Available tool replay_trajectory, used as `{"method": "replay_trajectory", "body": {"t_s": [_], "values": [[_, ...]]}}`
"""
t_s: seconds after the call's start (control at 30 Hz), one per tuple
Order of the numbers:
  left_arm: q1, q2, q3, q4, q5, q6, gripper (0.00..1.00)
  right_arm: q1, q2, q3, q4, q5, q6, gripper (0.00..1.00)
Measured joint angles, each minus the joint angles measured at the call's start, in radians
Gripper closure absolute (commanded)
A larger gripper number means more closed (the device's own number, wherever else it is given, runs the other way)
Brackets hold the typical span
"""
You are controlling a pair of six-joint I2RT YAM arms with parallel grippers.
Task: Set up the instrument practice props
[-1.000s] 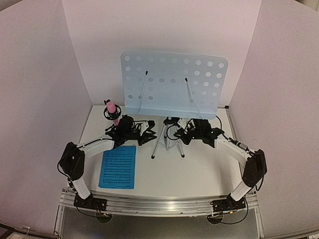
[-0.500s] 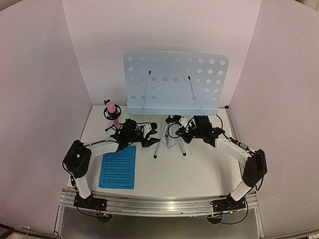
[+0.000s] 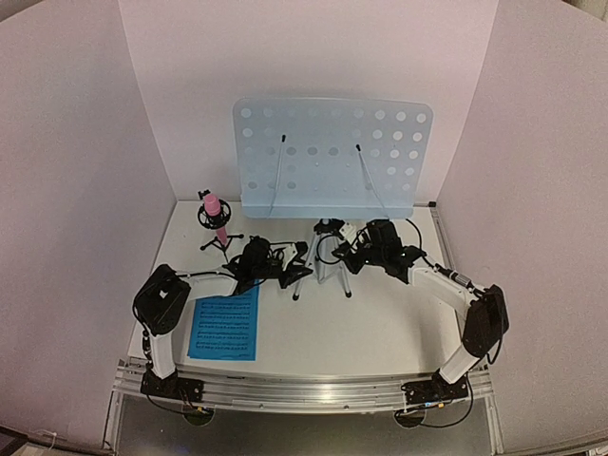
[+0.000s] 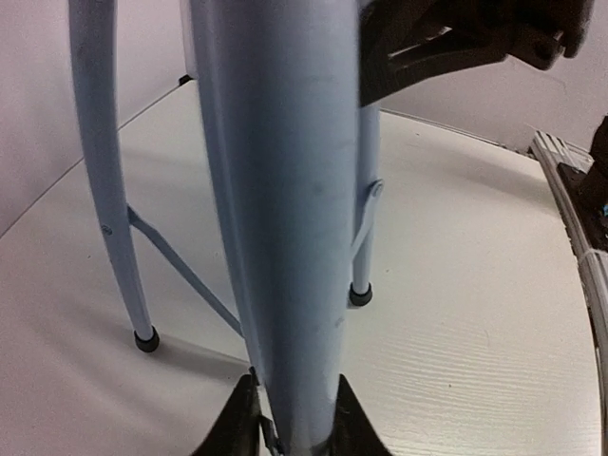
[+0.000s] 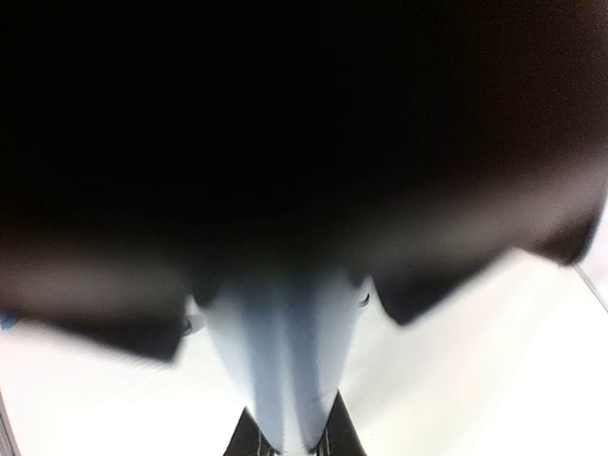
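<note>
The pale blue-grey perforated music stand desk (image 3: 332,157) stands upright at the back on its silver tripod (image 3: 322,258). My left gripper (image 3: 290,271) is shut on the tripod's left leg (image 4: 285,237), one finger on each side of the tube. The other two legs stand on the table with their black feet (image 4: 145,340) down. My right gripper (image 3: 350,249) is shut on a pale tube of the tripod (image 5: 285,351) near its top, where a dark blur hides most of the right wrist view. One bright blue sheet of music (image 3: 226,323) lies flat at the front left.
A pink microphone (image 3: 213,211) on a small black tripod stands at the back left, close to the left arm. White walls close in the table (image 3: 380,328) on three sides. A metal rail (image 3: 304,391) runs along the near edge.
The left arm has swung right and its gripper opened, then shut on the tripod's left leg. The stand desk shifted slightly. The right gripper has kept its hold.
</note>
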Motion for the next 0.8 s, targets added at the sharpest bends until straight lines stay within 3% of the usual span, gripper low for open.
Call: {"method": "replay_trajectory", "body": {"t_s": [0.03, 0.33, 0.8], "values": [[-0.001, 0.003, 0.001, 0.008, -0.015, -0.009, 1.0, 0.0, -0.002, -0.003, 0.003, 0.002, 0.003, 1.0], [0.008, -0.01, 0.003, -0.015, -0.06, 0.011, 1.0, 0.002, -0.009, -0.012, 0.006, 0.018, -0.008, 1.0], [0.011, -0.132, -0.034, -0.234, -0.018, 0.081, 1.0, 0.008, -0.022, 0.049, -0.173, -0.066, -0.085, 1.0]]}}
